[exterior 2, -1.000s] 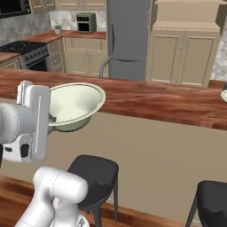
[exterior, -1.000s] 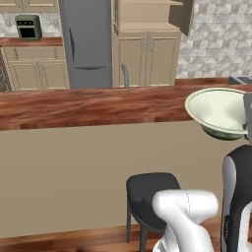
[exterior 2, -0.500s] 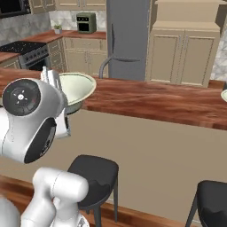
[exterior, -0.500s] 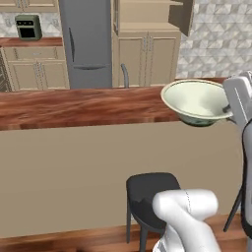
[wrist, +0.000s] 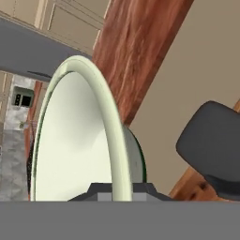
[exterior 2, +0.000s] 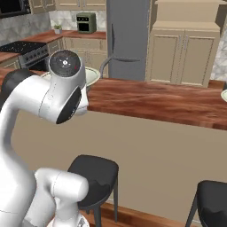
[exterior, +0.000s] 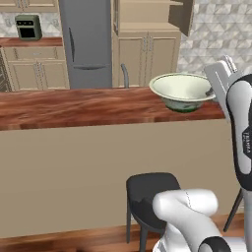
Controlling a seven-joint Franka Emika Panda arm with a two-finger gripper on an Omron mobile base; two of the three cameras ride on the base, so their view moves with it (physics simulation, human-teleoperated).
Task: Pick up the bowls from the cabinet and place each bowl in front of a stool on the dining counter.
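Left base view shows the gripper [exterior: 212,91] pinching the rim of a pale cream-green flared bowl [exterior: 183,90] over the reddish-brown wood dining counter's [exterior: 88,106] right end above a black padded stool [exterior: 150,192], apparently not yet released; a second bowl [exterior 2: 224,94] shows at that counter's far right edge in the right base view.

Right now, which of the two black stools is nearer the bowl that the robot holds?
The full-view stool, below the held bowl; the other stool stands far off at the picture's edge.
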